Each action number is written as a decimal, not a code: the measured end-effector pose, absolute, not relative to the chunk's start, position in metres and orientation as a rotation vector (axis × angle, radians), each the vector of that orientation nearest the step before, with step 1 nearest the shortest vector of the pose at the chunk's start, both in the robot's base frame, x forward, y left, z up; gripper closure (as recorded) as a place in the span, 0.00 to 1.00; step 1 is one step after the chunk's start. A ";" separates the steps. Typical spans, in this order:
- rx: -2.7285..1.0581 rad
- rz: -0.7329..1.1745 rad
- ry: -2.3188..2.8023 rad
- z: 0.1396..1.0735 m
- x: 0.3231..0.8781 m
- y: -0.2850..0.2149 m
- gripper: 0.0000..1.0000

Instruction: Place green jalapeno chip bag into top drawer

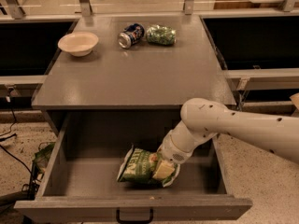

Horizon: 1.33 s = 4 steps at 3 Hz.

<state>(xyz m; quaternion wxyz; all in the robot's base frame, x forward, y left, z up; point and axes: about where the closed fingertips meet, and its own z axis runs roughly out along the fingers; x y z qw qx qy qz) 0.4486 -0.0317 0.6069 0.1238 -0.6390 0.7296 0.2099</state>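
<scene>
The green jalapeno chip bag point(142, 166) lies crumpled on the floor of the open top drawer point(135, 208), near its middle. The drawer is grey with a small black handle point(134, 216) on its front panel. My gripper point(164, 168) reaches down into the drawer from the right on a white arm and sits against the bag's right end. The wrist hides most of the gripper.
On the grey tabletop point(135, 73) stand a white bowl point(78, 43) at the back left, a tipped soda can point(130, 35) and a small shiny green packet point(161, 35) at the back middle. Dark shelf openings flank the table. Cables lie on the floor at the left.
</scene>
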 end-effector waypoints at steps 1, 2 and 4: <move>-1.863 0.612 2.127 0.607 0.449 -0.032 0.38; -1.863 0.612 2.127 0.607 0.449 -0.032 0.15; -1.863 0.612 2.127 0.607 0.449 -0.032 0.00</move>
